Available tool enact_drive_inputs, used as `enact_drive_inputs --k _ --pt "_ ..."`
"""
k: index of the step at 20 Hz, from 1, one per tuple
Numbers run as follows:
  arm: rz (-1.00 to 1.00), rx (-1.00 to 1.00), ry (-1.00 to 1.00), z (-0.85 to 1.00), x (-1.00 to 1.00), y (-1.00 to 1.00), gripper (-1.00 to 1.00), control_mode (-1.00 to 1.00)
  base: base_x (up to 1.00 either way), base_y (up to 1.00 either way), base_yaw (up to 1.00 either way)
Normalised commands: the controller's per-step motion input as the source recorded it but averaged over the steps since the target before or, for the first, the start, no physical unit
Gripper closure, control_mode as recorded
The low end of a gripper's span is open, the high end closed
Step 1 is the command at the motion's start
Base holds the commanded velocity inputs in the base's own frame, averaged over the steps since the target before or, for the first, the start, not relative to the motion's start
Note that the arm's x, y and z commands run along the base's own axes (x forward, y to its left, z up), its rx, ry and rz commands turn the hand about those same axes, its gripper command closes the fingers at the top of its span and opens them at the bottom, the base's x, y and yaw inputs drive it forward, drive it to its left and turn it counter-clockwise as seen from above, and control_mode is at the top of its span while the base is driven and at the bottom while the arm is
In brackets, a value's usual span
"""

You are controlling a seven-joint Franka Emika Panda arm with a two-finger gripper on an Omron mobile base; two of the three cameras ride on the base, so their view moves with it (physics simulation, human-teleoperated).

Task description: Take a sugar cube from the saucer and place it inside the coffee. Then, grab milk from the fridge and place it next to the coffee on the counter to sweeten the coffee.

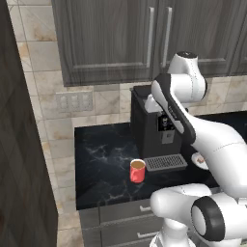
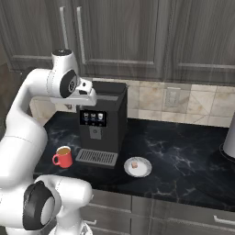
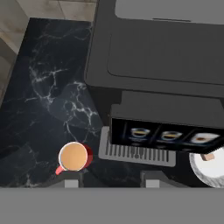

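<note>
The coffee point(image 1: 137, 171) point(image 2: 63, 157) point(image 3: 74, 156) is a red mug of brown liquid. It stands on the black marbled counter point(image 2: 183, 147) just left of the coffee machine's drip tray. The white saucer point(image 2: 137, 167) point(image 3: 211, 169) lies right of that tray, and a small brown sugar cube point(image 2: 135, 164) point(image 3: 208, 156) rests on it. My gripper point(image 3: 111, 180) hangs high above the machine's front and looks straight down. It is open, with nothing between its fingertips point(image 3: 72, 181). The mug is below its left side and the saucer further off to its right. The milk and the fridge are out of view.
A black coffee machine point(image 1: 154, 130) point(image 2: 102, 121) stands at the back of the counter between mug and saucer. Dark grey wall cabinets point(image 2: 119, 36) hang above. A tall dark panel point(image 1: 19, 144) borders the counter's left end. A grey object point(image 2: 229, 142) sits at the far right.
</note>
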Motion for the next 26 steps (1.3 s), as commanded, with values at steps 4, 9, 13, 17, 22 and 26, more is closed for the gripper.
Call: enact_drive_inputs --k 4,9,13,17,22,26 --pt "0.00 0.00 0.00 0.00 -0.01 0.00 -1.00 -1.00 0.00 0.00 0.00" --pt "0.00 0.00 -0.09 -0.14 -0.33 -0.10 -1.00 -1.00 0.00 0.00 0.00" --pt "0.03 0.01 -0.22 -0.46 -0.23 -0.42 -1.00 -1.00 0.00 0.00 0.00" --pt "0.04 0.07 -0.17 -0.44 -0.11 -0.74 -1.00 -1.00 0.00 0.00 0.00" --pt "0.06 0.03 -0.06 -0.41 -0.16 -0.76 -1.00 -1.00 0.00 0.00 0.00" --pt "0.05 0.00 -0.03 -0.29 -0.04 -0.56 -1.00 -1.00 0.00 0.00 0.00"
